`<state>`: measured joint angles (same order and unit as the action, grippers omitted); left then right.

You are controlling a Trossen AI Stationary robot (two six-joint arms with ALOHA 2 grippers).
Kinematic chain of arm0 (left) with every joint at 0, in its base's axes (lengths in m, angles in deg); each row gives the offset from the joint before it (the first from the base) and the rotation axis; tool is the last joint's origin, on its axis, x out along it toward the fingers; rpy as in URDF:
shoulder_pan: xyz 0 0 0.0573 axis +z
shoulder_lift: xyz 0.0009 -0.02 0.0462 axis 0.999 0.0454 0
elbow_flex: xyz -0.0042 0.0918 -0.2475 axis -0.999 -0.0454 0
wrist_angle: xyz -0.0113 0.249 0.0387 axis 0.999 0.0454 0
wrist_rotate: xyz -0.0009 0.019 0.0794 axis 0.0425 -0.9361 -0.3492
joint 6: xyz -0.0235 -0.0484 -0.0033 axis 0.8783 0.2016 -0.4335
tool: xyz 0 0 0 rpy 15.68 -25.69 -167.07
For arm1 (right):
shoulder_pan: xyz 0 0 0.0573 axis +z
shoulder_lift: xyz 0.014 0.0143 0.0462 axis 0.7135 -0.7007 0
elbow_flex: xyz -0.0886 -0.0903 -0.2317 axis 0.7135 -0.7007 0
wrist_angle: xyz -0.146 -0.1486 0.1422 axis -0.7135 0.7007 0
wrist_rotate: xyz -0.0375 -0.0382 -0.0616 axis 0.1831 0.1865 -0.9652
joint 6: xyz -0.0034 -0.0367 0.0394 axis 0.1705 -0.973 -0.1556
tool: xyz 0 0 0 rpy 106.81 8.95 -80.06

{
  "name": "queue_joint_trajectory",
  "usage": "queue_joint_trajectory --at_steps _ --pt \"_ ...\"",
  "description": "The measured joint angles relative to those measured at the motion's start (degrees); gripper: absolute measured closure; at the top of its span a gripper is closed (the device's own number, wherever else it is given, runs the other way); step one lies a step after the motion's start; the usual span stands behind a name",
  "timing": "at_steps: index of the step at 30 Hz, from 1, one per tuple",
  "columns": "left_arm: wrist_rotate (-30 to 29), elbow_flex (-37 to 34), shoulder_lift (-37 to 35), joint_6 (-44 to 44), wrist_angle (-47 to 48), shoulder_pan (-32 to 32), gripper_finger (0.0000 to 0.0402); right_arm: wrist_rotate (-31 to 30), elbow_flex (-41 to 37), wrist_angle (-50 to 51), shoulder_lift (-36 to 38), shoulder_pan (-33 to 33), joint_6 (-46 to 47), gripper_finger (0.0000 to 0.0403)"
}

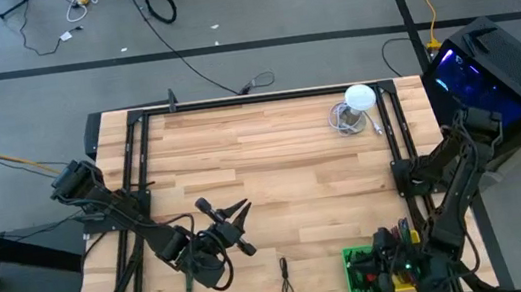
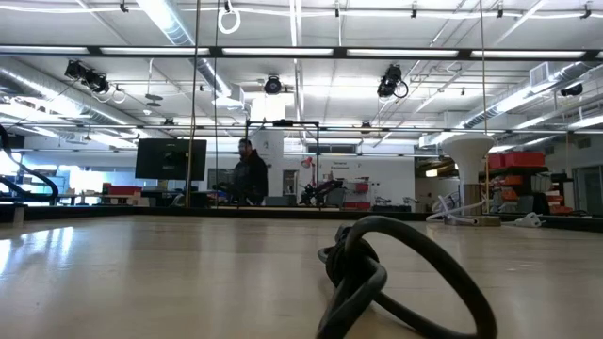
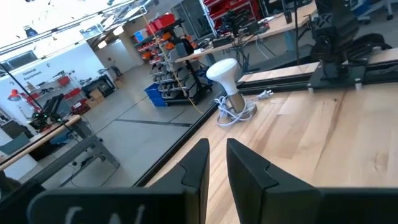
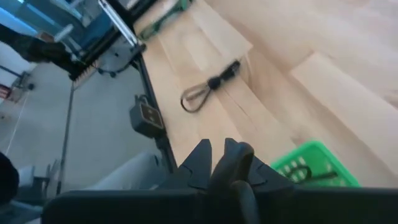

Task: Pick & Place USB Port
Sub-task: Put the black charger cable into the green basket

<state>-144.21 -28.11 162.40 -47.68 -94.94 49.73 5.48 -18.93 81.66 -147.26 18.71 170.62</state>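
Black cable [image 1: 286, 276], coiled into a small loop with a knot, lies loose on the wooden table [image 1: 272, 155] near the front edge, between the 2 arms. That looks like your USB item; I can't make out a plug on it from any view.

Left gripper [image 1: 241, 227] hangs above the table just up and left of the cable in the high view. Its wrist view shows the fingers [image 3: 199, 168] nearly together with a thin gap and nothing between them. It points toward the far right corner, at the white lamp [image 3: 225, 78], so away from the cable.

Right gripper [image 4: 217, 163] sits low at the front right corner over the green bin [image 1: 357, 269]. Jaws closed; I can't tell whether the dark thing at the tips is part of the gripper or something pinched in it. Its wrist view looks straight at the cable [image 4: 208, 85].

Key relation: the cable's long axis runs front to back, and it lies between the left gripper and the bin. Left looks a bit farther, and you'd have to swing it round and open it. Right faces it already. Thin and floppy, so go for the knot.
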Motion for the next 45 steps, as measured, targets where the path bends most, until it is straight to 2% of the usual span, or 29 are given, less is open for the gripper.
queue_joint_trajectory --at_steps 14,21,28,32,37,42,45 --pt "0.62 -0.02 0.00 -0.03 0.02 0.00 0.0340 7.50 0.01 0.95 -3.47 -0.44 5.41 0.0378" --pt "1.54 -0.02 0.02 -0.07 0.03 0.48 0.0340 8.02 0.01 0.76 -3.71 -0.44 5.91 0.0375" --pt "2.13 -0.02 0.02 -0.48 0.07 0.98 0.0340 11.02 0.01 0.56 -3.71 -0.44 5.91 0.0276" --pt "2.13 -0.02 0.02 -0.66 0.07 0.98 0.0340 10.99 0.01 0.60 -3.71 -0.44 5.82 0.0239" --pt "2.13 -0.02 0.02 -0.66 0.09 1.03 0.0340 10.99 0.01 2.55 -3.70 -0.87 4.75 0.0225" --pt "2.13 -0.04 0.02 -0.64 0.11 1.25 0.0340 11.06 0.01 3.99 -3.69 -2.36 3.23 0.0232" --pt "2.13 -0.04 0.02 -0.64 0.11 1.25 0.0340 13.15 0.01 3.52 -3.67 -2.56 1.16 0.0236"
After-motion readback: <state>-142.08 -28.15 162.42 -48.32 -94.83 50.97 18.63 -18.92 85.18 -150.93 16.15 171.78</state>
